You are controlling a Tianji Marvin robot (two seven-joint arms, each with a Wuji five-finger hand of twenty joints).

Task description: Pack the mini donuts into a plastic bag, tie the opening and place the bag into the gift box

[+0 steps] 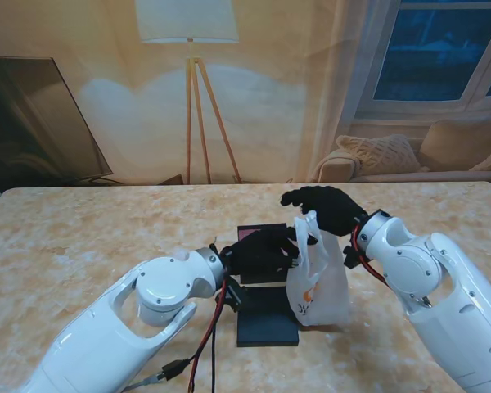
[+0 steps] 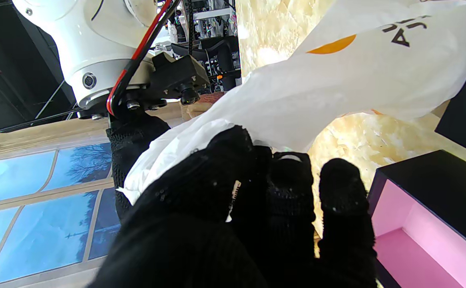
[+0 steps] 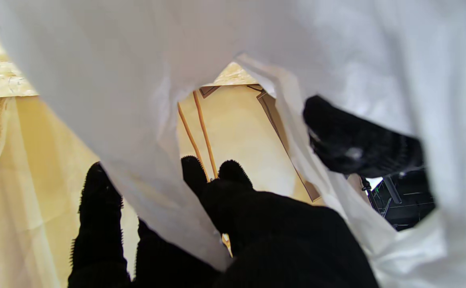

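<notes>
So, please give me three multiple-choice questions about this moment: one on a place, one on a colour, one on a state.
1. Where is the plastic bag?
A. lying flat inside the box
B. held up between both hands, right of the gift box
C. on the sofa

2. What colour is the box's inside?
A. pink
B. green
C. white

3. What is the right hand doing?
A. resting open on the table
B. pointing at the lamp
C. staying part open beside the bag's top

Answers: 1 B, the stand view shows the left hand also on it; 2 A, the left wrist view shows pink walls; 3 C, its fingers are stretched out.

Donuts unseen inside plastic bag point(image 1: 317, 282)
</notes>
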